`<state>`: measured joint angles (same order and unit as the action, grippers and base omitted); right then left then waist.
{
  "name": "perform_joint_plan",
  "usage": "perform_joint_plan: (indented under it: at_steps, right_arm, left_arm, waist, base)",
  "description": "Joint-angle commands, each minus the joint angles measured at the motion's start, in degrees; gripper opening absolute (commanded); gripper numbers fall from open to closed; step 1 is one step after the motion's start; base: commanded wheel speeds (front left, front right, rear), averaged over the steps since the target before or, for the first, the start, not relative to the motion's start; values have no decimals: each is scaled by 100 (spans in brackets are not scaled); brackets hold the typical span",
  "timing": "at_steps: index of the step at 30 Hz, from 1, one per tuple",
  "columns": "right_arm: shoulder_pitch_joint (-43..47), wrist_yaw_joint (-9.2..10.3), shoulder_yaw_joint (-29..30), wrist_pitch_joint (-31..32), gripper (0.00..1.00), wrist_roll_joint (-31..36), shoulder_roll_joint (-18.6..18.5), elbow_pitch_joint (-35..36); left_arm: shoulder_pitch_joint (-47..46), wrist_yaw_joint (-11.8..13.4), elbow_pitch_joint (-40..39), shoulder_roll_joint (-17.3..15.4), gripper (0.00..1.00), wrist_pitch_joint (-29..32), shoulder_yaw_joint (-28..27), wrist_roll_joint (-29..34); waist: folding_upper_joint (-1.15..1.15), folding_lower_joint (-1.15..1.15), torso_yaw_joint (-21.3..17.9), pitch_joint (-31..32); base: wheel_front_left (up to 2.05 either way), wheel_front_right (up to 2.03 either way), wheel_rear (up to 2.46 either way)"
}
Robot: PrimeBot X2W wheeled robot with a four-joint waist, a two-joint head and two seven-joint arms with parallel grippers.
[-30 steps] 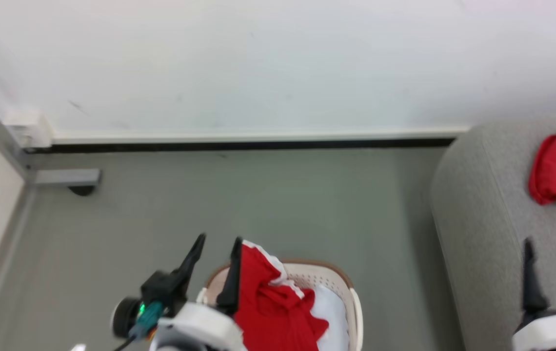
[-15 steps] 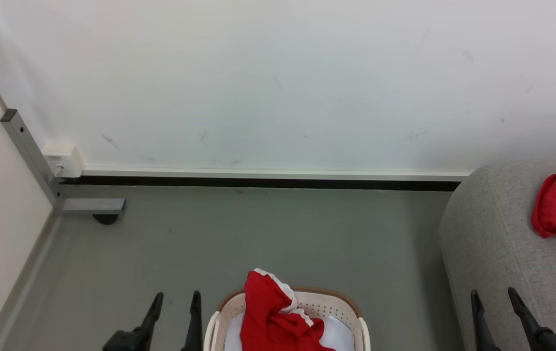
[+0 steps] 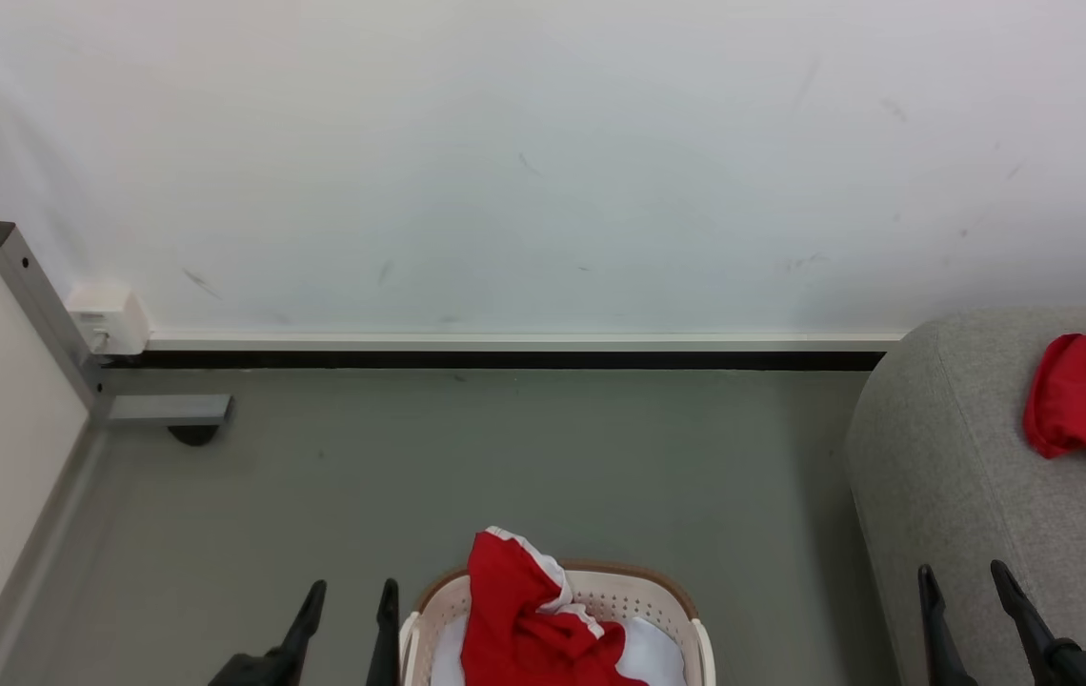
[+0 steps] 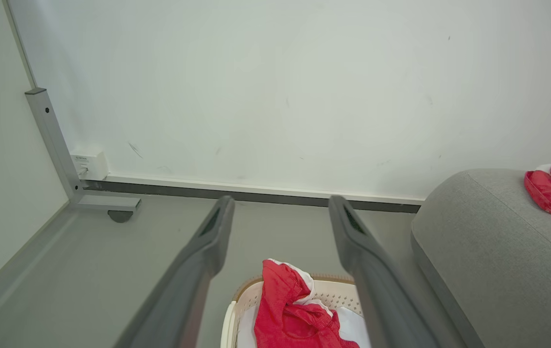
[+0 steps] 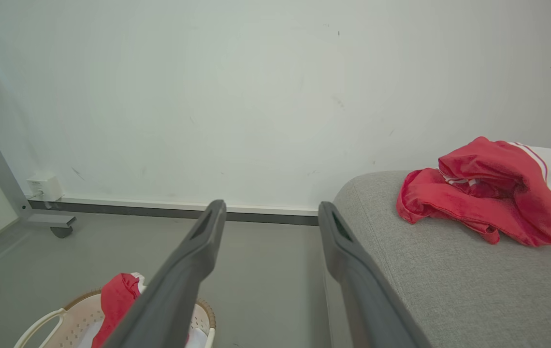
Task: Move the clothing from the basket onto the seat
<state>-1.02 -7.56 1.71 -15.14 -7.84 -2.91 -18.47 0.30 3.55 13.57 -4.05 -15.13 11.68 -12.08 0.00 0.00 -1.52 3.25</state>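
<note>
The cream basket (image 3: 662, 583) stands on the floor at the bottom centre, and red clothing (image 3: 516, 610) with white trim heaps up over its back rim. More red clothing (image 3: 1076, 405) lies on the grey seat (image 3: 953, 476) at the right. My left gripper (image 3: 352, 595) is open just left of the basket and touches nothing. My right gripper (image 3: 964, 581) is open over the seat's front corner. In the left wrist view the open left gripper (image 4: 280, 203) frames the clothing (image 4: 285, 299) in the basket (image 4: 244, 292). In the right wrist view the open right gripper (image 5: 270, 208) points at the wall, left of the clothing (image 5: 488, 193) on the seat (image 5: 449, 285).
A white wall with a baseboard closes the far side. A grey metal post with a wheeled foot (image 3: 162, 414) and a white socket box (image 3: 105, 319) stand at the left corner. A pale pad (image 3: 653, 657) lies inside the basket. Bare grey floor lies between basket and wall.
The head camera has tilted up, showing more wall. Both grippers have drawn back toward the bottom edge, the left one away from the red garment over the basket. Little differs from half a second ago.
</note>
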Motion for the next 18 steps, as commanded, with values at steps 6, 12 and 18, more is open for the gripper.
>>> perform_joint_plan:
  at_steps: [6, 12, 18]
  right_arm:
    - [-39, 14, 72, 0, 100, -80, -2, 108]
    - [-154, 14, 178, 0, 100, -18, -2, 243]
    - [-551, 14, 254, 1, 100, -39, -1, 491]
  left_arm:
    - [-29, -54, 82, 42, 100, -3, -39, 75]
    - [-286, -128, 229, 62, 100, -3, 117, 155]
    - [-1111, -166, 515, 79, 100, 298, 488, 323]
  waist:
    - [0, 0, -51, -78]
    - [0, 0, -183, -373]
    - [0, 0, -352, -1337]
  base:
    - [0, 0, 0]
    - [0, 0, 0]
    - [0, 0, 0]
